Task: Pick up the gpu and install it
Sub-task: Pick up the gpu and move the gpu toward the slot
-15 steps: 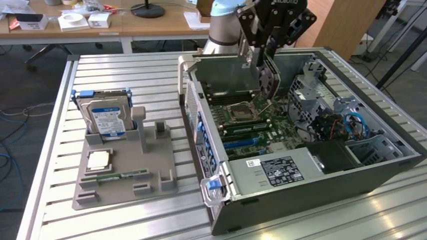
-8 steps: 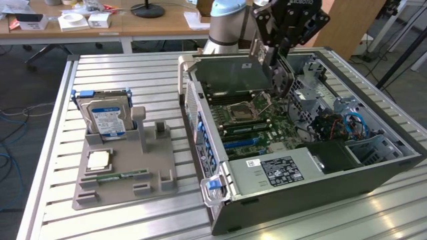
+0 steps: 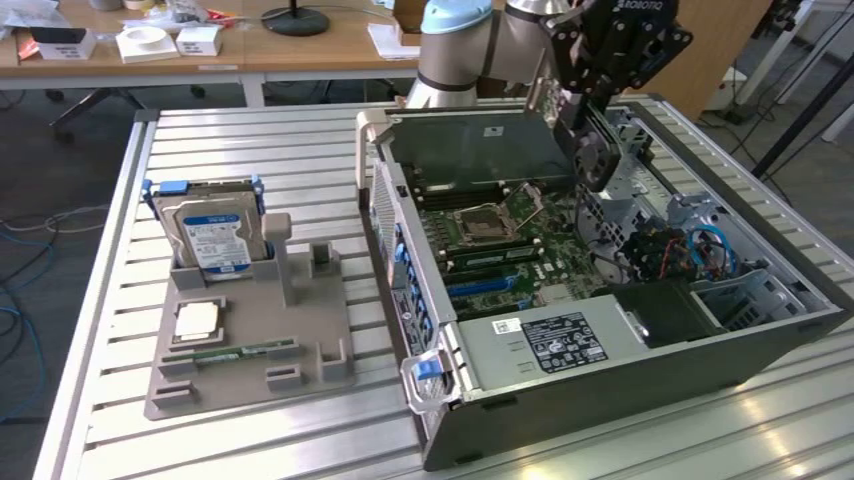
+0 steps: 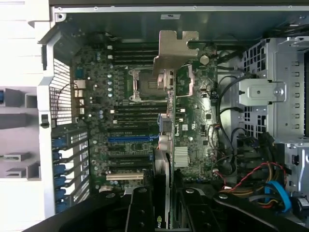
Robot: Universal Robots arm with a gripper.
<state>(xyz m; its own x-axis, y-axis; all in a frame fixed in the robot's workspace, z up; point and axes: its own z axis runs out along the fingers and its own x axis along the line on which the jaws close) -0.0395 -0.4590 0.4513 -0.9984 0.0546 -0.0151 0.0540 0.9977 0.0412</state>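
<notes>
The gpu (image 3: 591,150), a thin black card with a round fan, hangs on edge from my gripper (image 3: 582,108) above the far part of the open computer case (image 3: 641,400). In the wrist view the gpu (image 4: 166,159) runs edge-on away from my gripper (image 4: 164,212), and its pale metal end bracket (image 4: 175,48) is at the far end. My fingers (image 4: 140,208) press on both faces of the card, so the gripper is shut on it. The card hovers over the motherboard (image 4: 193,125), above the expansion slots (image 4: 130,138) and clear of them.
On the exterior view's left a grey holder (image 3: 314,335) carries a hard drive (image 3: 214,235), a processor (image 3: 198,320) and a green memory stick (image 3: 240,352). Cables (image 3: 694,250) and a drive cage (image 3: 754,295) fill the case's right side. Desks stand behind the slatted table (image 3: 267,140).
</notes>
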